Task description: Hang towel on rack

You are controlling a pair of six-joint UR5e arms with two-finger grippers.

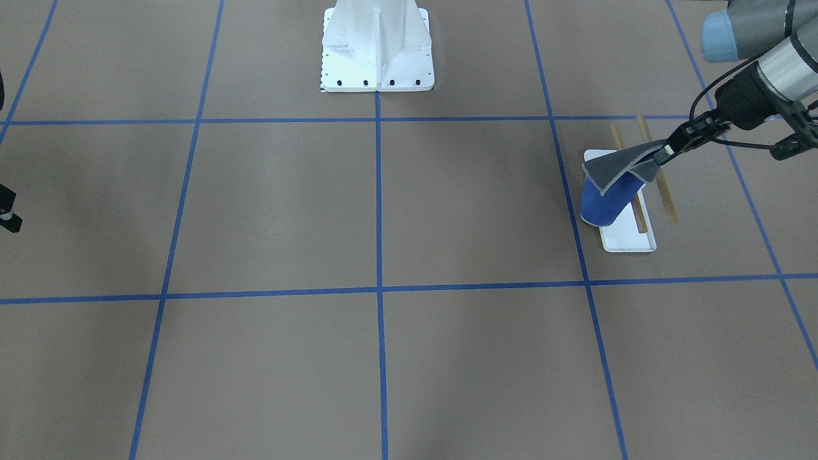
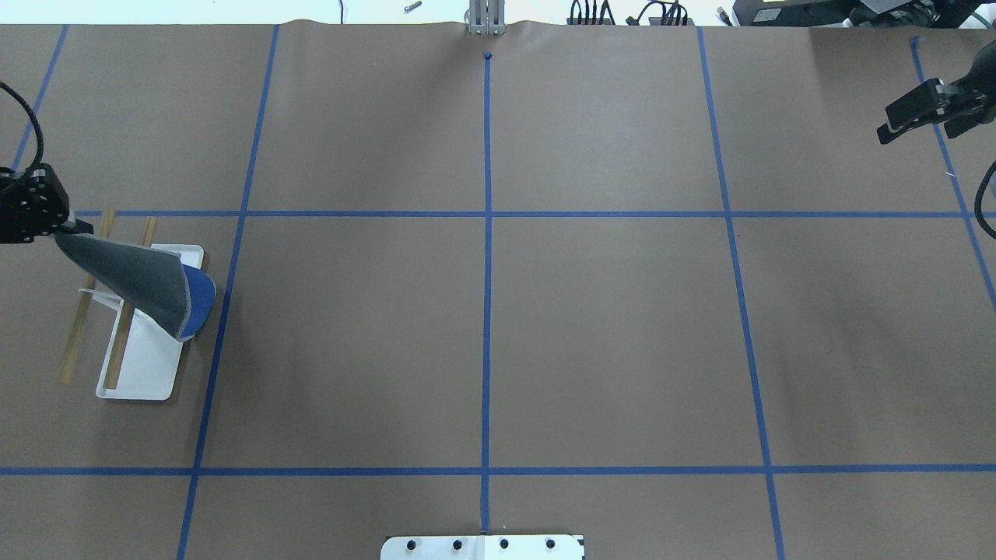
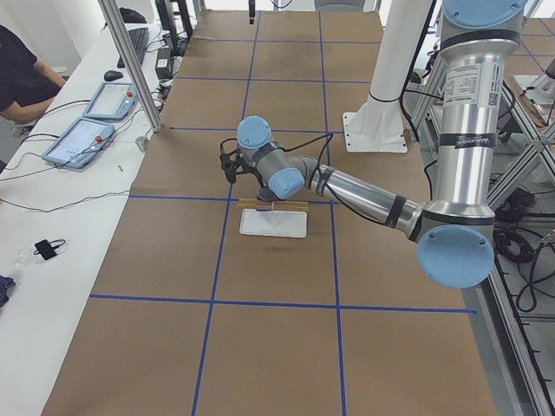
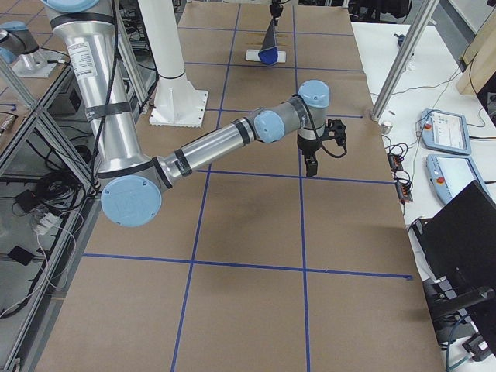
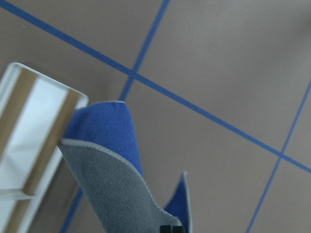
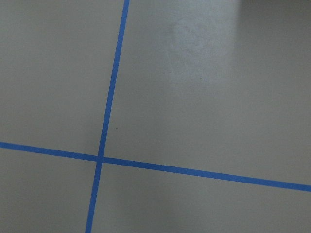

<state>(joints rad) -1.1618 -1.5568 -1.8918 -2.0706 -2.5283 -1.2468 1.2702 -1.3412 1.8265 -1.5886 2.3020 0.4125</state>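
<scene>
**Draping the towel over the rack rods**

**Current state.** The left fingers are closed on one corner of the towel. The towel hangs above the rack with its grey side up. Its blue lower end sits over the rack's edge on the side toward the centre of the desk. The views do not show whether the cloth touches the rods. The towel is not yet hung, since most of the cloth appears to sit to one side of both rods.

**Procedure.**
1. Raise the corner until the lower hem clears the rods.
2. Carry the towel across the rods at right angles to them, until roughly half the cloth falls on each side.
3. Lower slowly. The cloth is soft and will likely fold over the first rod it meets.
4. Open the fingers only once the rod bears the cloth.

**Caution.** An uneven split may let the towel slide off. The rack looks light, and a snagged hem could drag or tip it.

**Other arm.** The right fingers hang well apart from the rack and hold nothing. They are fully open.
</scene>
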